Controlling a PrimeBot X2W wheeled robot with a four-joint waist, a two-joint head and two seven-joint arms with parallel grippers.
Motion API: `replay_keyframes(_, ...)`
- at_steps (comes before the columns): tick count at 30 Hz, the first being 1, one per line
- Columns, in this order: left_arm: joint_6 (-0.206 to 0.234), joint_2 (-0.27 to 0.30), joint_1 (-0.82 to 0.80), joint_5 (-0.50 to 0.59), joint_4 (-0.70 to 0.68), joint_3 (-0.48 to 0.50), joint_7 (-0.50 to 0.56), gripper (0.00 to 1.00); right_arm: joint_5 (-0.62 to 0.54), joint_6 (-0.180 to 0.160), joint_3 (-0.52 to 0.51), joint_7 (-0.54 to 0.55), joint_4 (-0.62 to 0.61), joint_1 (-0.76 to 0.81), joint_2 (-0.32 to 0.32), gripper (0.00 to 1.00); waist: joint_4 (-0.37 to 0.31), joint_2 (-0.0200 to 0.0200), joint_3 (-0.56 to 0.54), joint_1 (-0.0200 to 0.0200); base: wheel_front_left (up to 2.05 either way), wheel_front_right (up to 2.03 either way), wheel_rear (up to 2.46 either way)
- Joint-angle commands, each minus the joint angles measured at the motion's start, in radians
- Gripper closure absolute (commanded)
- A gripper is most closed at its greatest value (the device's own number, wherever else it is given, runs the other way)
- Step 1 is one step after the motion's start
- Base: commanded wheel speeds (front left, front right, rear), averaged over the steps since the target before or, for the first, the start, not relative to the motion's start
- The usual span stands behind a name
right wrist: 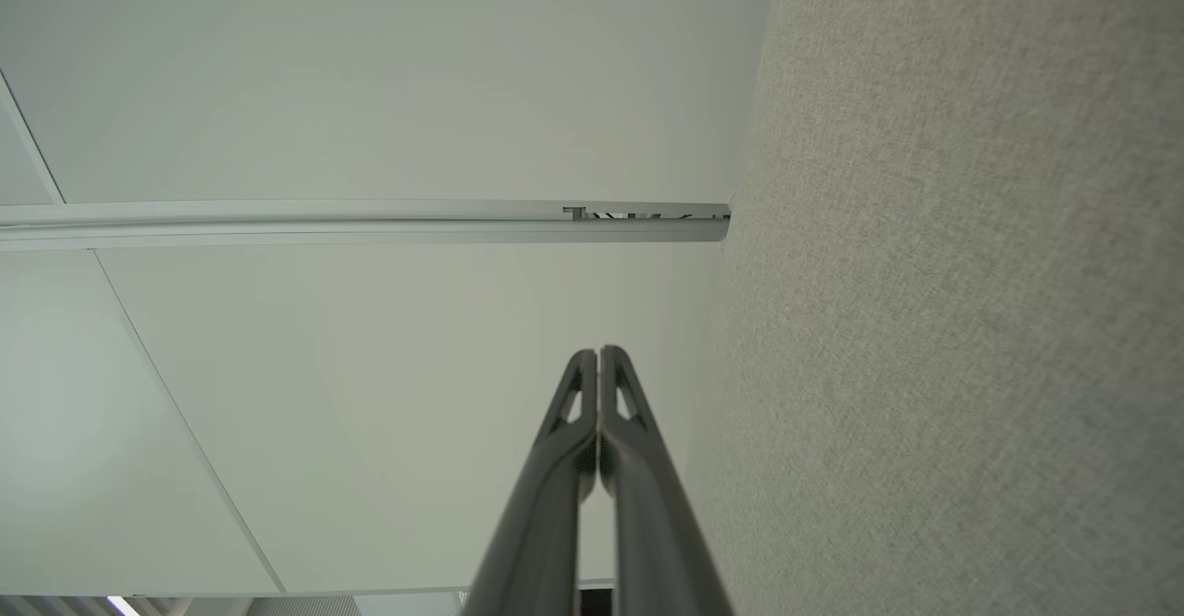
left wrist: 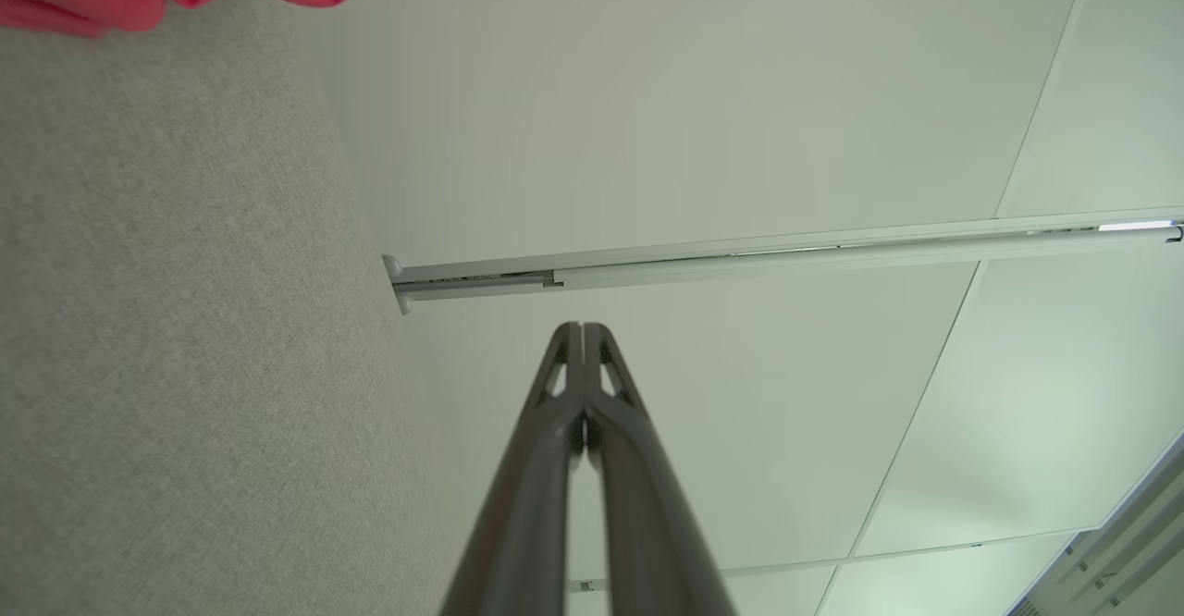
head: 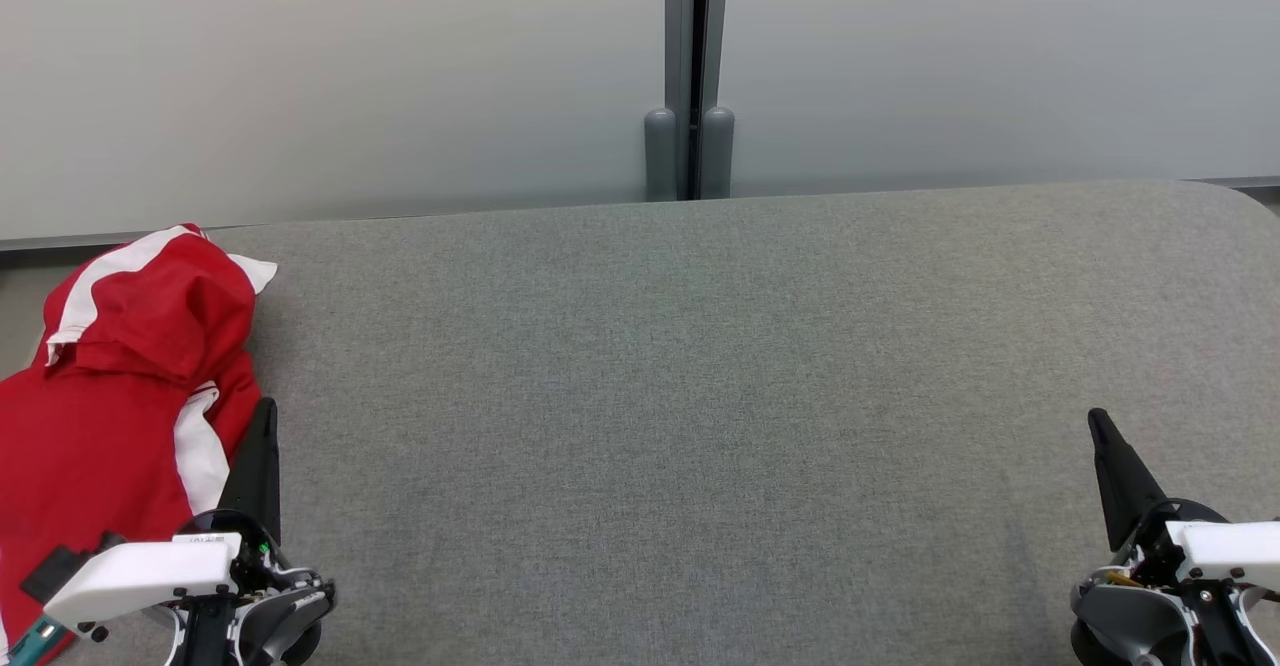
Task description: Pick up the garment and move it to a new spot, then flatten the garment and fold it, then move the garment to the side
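Left end effector [head: 266,418]: fingers pressed together, empty, at the table's [head: 700,396] near left corner.
Right end effector [head: 1100,426]: likewise closed, empty, near right corner.
Garment [head: 110,396]: red-and-white, bunched along the left edge.

Head camera: set high, facing forward and down across the table [head: 700,396] to the wall [head: 300,76]. Wrist cameras: set low, rolled sideways, sighting along the left gripper [left wrist: 584,329] and right gripper [right wrist: 599,352]. All share the post [head: 690,66] ahead of both grippers.
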Motion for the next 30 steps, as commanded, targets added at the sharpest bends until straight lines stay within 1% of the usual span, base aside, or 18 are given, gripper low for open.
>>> replay_keyframes(1,-0.004,0.006,-0.012,-0.001,0.0,0.002,0.002,1.0,0.002,0.0,-0.001,0.003,0.002,-0.005,-0.009,1.0,0.0,0.0,0.0,0.0,0.0,0.0,0.0)
replay_keyframes(7,-0.004,0.006,-0.012,-0.001,0.0,0.002,0.002,1.0,0.002,0.0,-0.001,0.003,0.002,-0.005,-0.009,1.0,0.0,0.0,0.0,0.0,0.0,0.0,0.0)
replay_keyframes(8,0.0,0.0,0.0,0.0,0.0,0.0,0.0,0.0,0.0,0.0,0.0,0.0,0.0,0.0,0.0,0.0,0.0,0.0,0.0,0.0,0.0,0.0,0.0)
replay_keyframes(11,0.0,-0.008,0.02,0.001,0.02,-0.003,-0.002,0.0,0.0,0.0,0.002,-0.002,0.02,0.019,0.01,0.0,0.0,0.0,0.0,0.0,0.0,0.0,0.0)
replay_keyframes(16,0.0,-0.007,0.03,0.012,0.009,-0.022,-0.028,0.0,-0.012,0.0,0.017,-0.028,0.003,0.034,0.008,0.0,0.0,0.0,0.0,0.0,0.0,0.0,0.0)
replay_keyframes(22,0.004,-0.005,0.043,0.068,-0.004,-0.045,-0.063,0.0,-0.099,0.0,0.033,-0.063,-0.022,0.053,0.007,0.0,0.001,0.0,-0.001,0.0,0.0,0.0,0.0)
replay_keyframes(30,0.016,-0.004,0.058,0.208,-0.021,-0.067,-0.099,0.0,-0.28,0.0,0.047,-0.099,-0.063,0.07,0.005,0.0,0.004,0.0,-0.003,0.0,0.0,0.0,0.0)
